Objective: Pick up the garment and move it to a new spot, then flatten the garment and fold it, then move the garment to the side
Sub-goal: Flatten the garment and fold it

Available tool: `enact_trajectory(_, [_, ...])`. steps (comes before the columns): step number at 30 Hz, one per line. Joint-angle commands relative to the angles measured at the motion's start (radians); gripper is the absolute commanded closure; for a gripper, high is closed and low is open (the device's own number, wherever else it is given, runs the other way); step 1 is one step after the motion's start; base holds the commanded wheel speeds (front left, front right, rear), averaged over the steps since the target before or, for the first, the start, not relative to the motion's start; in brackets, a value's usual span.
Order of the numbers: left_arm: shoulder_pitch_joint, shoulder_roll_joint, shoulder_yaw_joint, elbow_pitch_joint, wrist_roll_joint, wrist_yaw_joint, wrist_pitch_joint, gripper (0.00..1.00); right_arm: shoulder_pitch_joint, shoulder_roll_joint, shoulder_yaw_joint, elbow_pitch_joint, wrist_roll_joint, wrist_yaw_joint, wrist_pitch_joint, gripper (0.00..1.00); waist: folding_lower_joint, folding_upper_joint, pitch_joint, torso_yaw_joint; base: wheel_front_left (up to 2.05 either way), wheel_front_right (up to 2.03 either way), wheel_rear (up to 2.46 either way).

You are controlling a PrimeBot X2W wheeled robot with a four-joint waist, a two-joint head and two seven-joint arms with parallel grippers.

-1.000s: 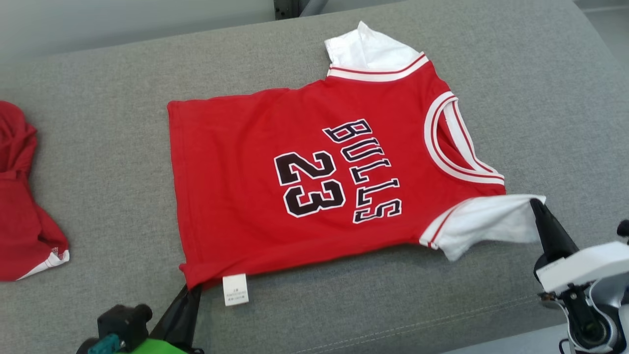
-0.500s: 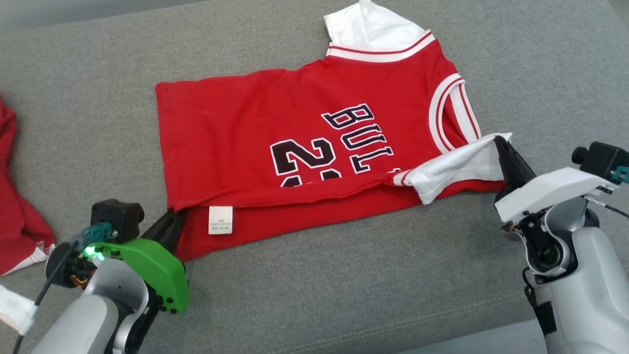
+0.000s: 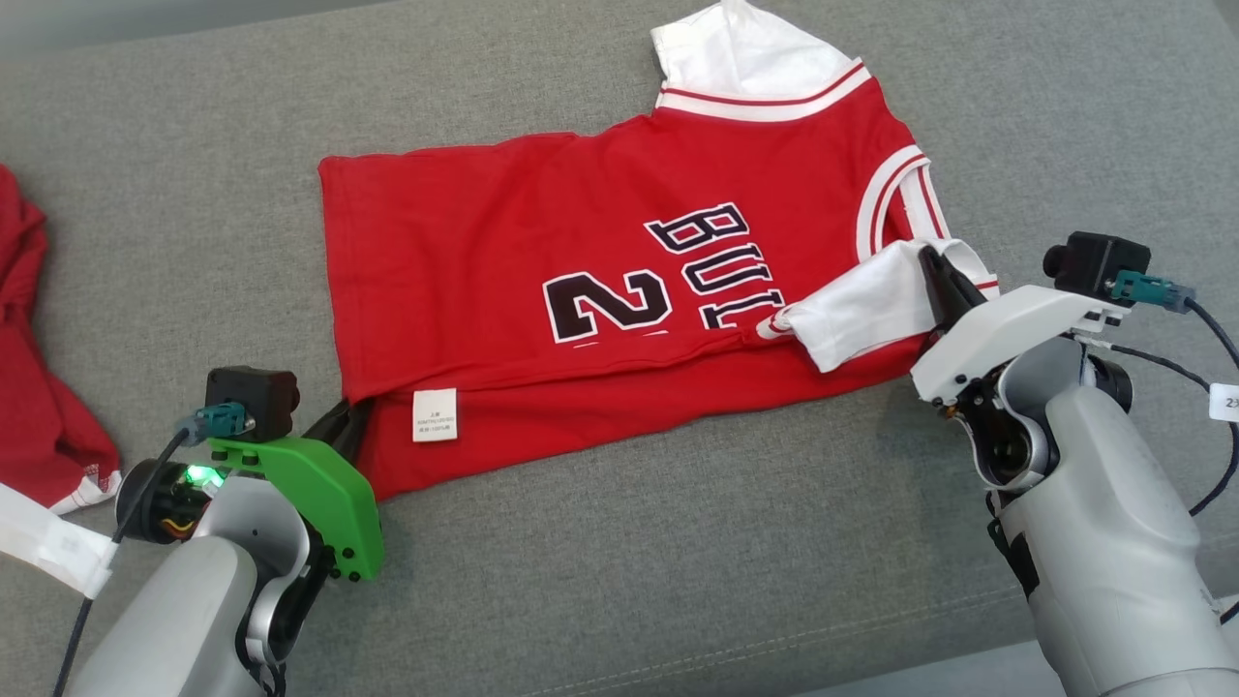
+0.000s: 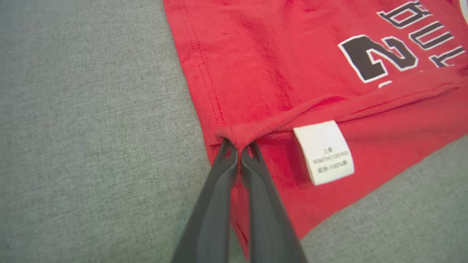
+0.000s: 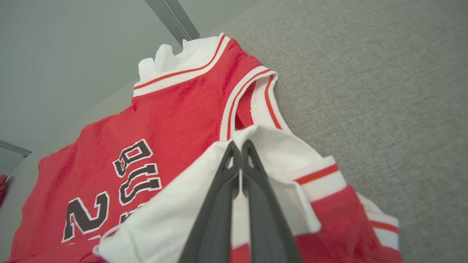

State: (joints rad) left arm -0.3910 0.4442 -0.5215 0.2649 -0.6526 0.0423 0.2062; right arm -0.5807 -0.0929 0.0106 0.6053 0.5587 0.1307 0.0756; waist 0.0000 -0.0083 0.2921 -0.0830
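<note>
While a second ago the jersey (image 3: 581, 261) lay flat on the grey couch (image 3: 678, 581), the head view now has its near edge carried up over the print, with left pincer (image 3: 350, 411) and right pincer (image 3: 929, 257) both clenched on it, so the fold looks underway. Left wrist view: dark fingers (image 4: 219, 190) pinch the hem (image 4: 234, 133) beside the care label (image 4: 323, 153). Right wrist view: fingers shut tight on the white sleeve (image 5: 175, 204), held over the chest.

Red jersey (image 3: 503, 252) with white, red-striped sleeves (image 3: 745, 58), black white-edged lettering (image 3: 605, 305) and white label (image 3: 435, 414); grey woven bench (image 3: 678, 581); second red garment (image 3: 39, 387) at 9 o'clock.
</note>
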Motion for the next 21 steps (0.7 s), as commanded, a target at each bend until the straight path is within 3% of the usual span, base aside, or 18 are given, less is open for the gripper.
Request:
enact_trajectory(1, [-0.016, -0.009, 0.002, 0.021, -0.009, -0.002, -0.014, 0.91, -0.02, 0.001, 0.016, 0.026, -0.008, 0.0, -0.02, 0.69, 0.0, 0.0083, -0.001, 0.003, 0.0, 0.0, 0.0])
enact_trajectory(2, [-0.018, -0.014, -0.001, 0.035, -0.007, -0.004, -0.021, 0.67, -0.028, -0.001, 0.029, 0.045, -0.012, 0.0, -0.035, 0.36, 0.0, 0.0083, -0.002, 0.005, 0.0, 0.0, 0.0])
enact_trajectory(3, [-0.017, -0.022, -0.001, 0.047, -0.011, -0.006, -0.026, 0.28, -0.033, -0.002, 0.039, 0.062, -0.012, 0.0, -0.046, 0.0, 0.0, 0.0083, -0.005, 0.007, 0.0, 0.0, 0.0])
enact_trajectory(4, [-0.015, -0.029, 0.001, 0.058, -0.015, -0.005, -0.036, 0.0, -0.037, -0.008, 0.045, 0.076, -0.014, 0.0, -0.062, 0.0, 0.0, 0.0083, -0.008, 0.009, 0.0, 0.0, 0.0])
enact_trajectory(9, [0.039, -0.061, 0.033, 0.062, -0.059, 0.004, -0.097, 0.0, -0.017, -0.059, 0.083, 0.081, -0.031, 0.0, -0.145, 0.0, 0.0, 0.0083, -0.032, 0.015, 0.0, 0.0, 0.0])
enact_trajectory(13, [0.127, -0.072, 0.077, -0.008, -0.095, 0.04, -0.164, 0.0, 0.055, -0.122, 0.1, 0.023, -0.046, 0.0, -0.197, 0.0, 0.0, 0.0083, -0.055, 0.01, 0.0, 0.0, 0.0])
enact_trajectory(16, [0.236, -0.086, 0.083, -0.09, -0.138, 0.064, -0.169, 0.0, 0.148, -0.181, 0.093, -0.05, -0.065, 0.0, -0.181, 0.0, 0.0, 0.0083, -0.058, 0.006, 0.0, 0.0, 0.0])
enact_trajectory(21, [0.279, -0.083, 0.09, -0.119, -0.152, 0.087, -0.157, 0.0, 0.218, -0.202, 0.081, -0.121, -0.078, 0.0, -0.127, 0.0, 0.0, 0.0083, -0.042, 0.001, 0.0, 0.0, 0.0])
